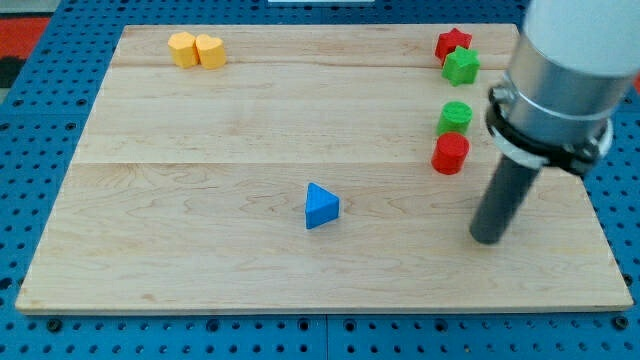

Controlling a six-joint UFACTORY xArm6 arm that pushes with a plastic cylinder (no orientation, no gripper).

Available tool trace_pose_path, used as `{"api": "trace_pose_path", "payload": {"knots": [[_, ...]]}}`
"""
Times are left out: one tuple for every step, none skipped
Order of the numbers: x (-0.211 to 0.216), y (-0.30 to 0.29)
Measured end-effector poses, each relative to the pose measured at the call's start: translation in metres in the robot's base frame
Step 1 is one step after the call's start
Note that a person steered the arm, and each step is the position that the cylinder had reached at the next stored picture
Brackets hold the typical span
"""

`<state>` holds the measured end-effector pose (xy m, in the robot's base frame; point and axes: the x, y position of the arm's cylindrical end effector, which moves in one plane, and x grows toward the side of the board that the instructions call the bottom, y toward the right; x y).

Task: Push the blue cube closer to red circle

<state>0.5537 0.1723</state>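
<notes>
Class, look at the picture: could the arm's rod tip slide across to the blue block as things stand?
Probably yes. My tip stands at the view's right, below the red cylinder block. Only bare wooden board lies between it and the blue wedge-like block; no block stands between them.

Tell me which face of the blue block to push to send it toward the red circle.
Push its left face, coming from the view's left. The blue block lies left of and slightly below the red circle. My tip stands right of both, so circle round first.
</notes>
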Motion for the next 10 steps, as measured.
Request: {"api": "trace_pose_path", "payload": {"knots": [[0.01, 0.051], [-0.012, 0.077], [-0.035, 0.085], [-0.039, 0.072], [-0.039, 0.056], [-0.041, 0.05], [-0.042, 0.032], [-0.052, 0.007], [-0.066, -0.009], [-0.074, -0.036]]}}
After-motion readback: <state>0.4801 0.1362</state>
